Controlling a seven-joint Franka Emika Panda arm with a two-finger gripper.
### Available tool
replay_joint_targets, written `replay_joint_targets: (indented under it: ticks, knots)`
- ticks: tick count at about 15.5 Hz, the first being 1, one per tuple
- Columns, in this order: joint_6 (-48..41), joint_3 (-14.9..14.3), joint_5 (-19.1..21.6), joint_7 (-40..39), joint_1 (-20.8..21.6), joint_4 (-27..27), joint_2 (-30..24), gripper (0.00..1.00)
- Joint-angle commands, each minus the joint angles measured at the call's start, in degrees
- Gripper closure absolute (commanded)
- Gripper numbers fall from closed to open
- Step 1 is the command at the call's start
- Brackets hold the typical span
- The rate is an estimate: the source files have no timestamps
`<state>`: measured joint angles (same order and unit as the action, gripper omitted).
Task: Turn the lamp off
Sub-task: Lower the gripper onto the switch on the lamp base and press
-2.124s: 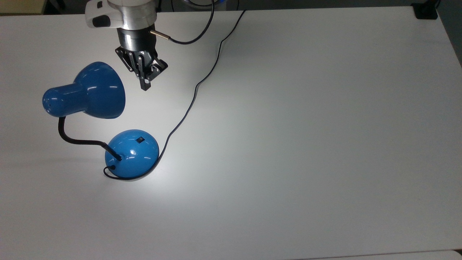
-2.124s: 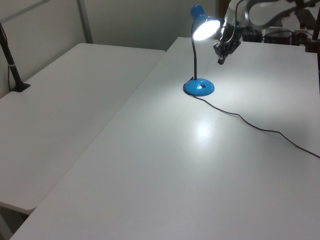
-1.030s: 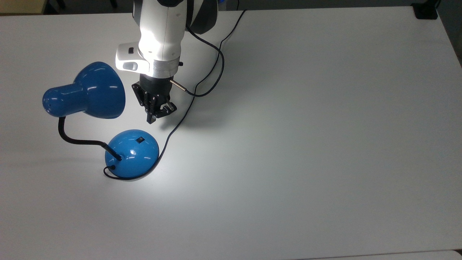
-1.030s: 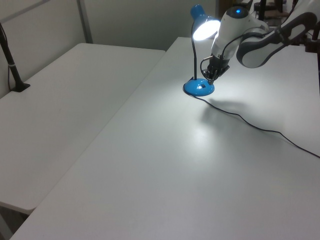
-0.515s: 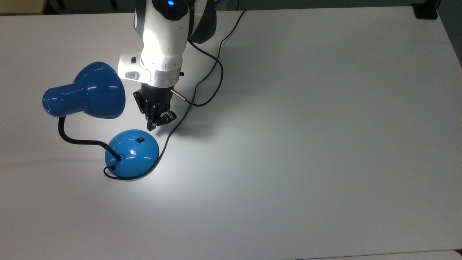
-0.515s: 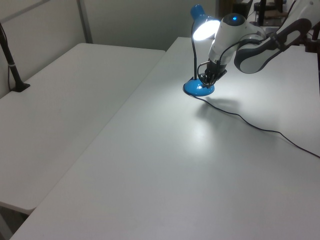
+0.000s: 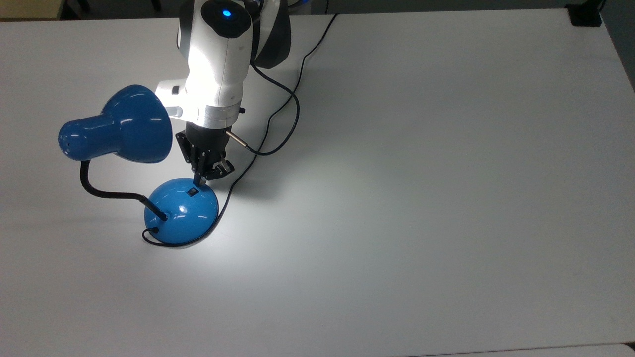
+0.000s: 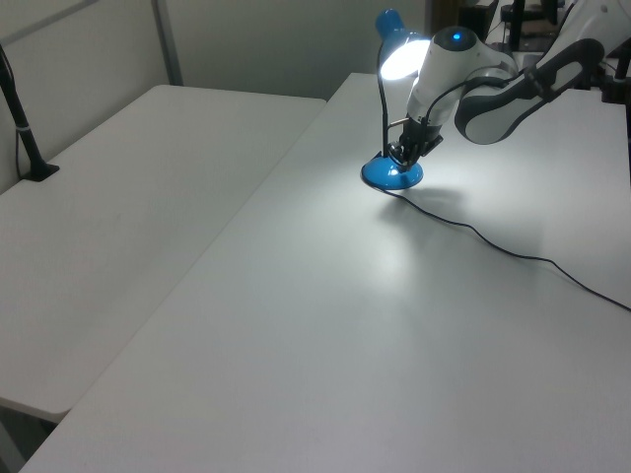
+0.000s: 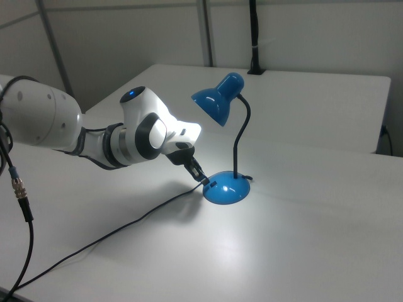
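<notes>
Arm [image 7: 223, 44] cropped at top edge

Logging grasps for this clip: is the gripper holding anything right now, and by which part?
Nothing is held. The gripper, fingers together, points its tip down at the lamp base, right by the switch.

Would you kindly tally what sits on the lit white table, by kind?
Glossy blue desk lamp with black gooseneck: 1
Thin black cord: 1
White robot arm's black gripper: 1
Total: 3

You see two white tables [image 8: 148, 197] pushed side by side, grey walls [image 9: 126, 38] behind, and a bright pool of light on one tabletop [image 7: 397, 198].
</notes>
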<state>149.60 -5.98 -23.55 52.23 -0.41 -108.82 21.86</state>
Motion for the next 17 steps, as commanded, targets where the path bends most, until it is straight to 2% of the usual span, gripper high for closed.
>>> replay_joint_targets:
  ticks: [1, 9, 17]
  knots:
    - [1.31, 0.27, -1.77, 2.0, -0.82, 1.85, 1.78, 1.0]
    - [1.22, 0.27, -2.64, 2.0, -0.91, 2.12, 2.22, 1.0]
    - [1.22, 0.44, -3.87, 1.91, -0.91, -0.25, 2.4, 1.0]
